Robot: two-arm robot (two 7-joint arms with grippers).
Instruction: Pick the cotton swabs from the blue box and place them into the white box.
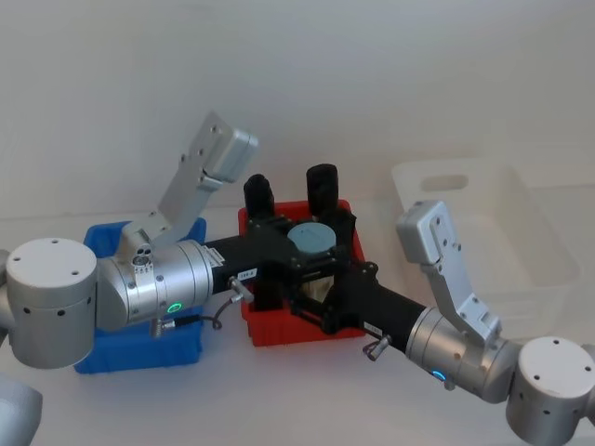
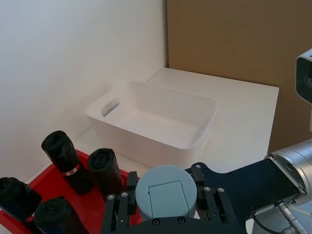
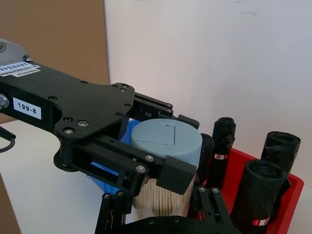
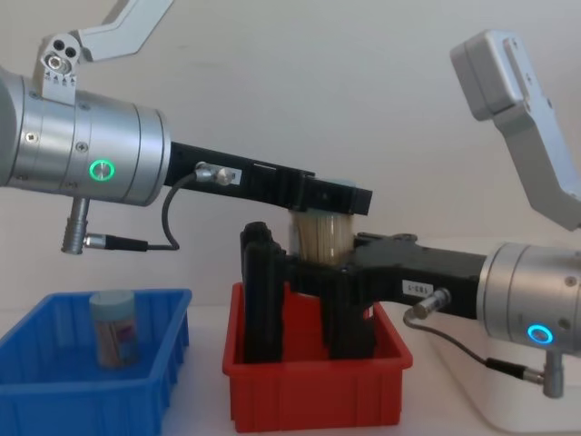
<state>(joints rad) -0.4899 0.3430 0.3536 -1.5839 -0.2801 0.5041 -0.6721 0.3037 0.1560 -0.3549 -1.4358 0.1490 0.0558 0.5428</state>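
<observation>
Cotton swab jar (image 1: 311,237) is held in the air at centre frame, over the red bin (image 4: 318,395). It is a clear cylinder with a smooth grey-blue cap that has a square flip lid, and it is packed with pale sticks.

Left gripper (image 4: 320,198) comes in from the left, clamped on the cap. Right gripper (image 4: 313,272) comes in from the right and lower down. Its jaws look closed against the jar's body, though black linkage covers the contact.

The head view gives the cap top. The chest view gives the stick-filled wall between the two claws.

A second jar (image 4: 114,327), with a paper label, stands upright in the blue box (image 4: 54,400) at lower left of the chest view. The box is ribbed plastic with a thick rim, and in the head view the left arm covers most of it.

The white box (image 2: 146,141) is smooth, with rounded corners and a cut-out handle. It sits at the right of the head view, and the left wrist view looks into it from above.

Black tubes (image 3: 258,195) of wrinkled film with small red-and-white bands stand upright in the red bin. The bin wall and grippers hide their bases.
</observation>
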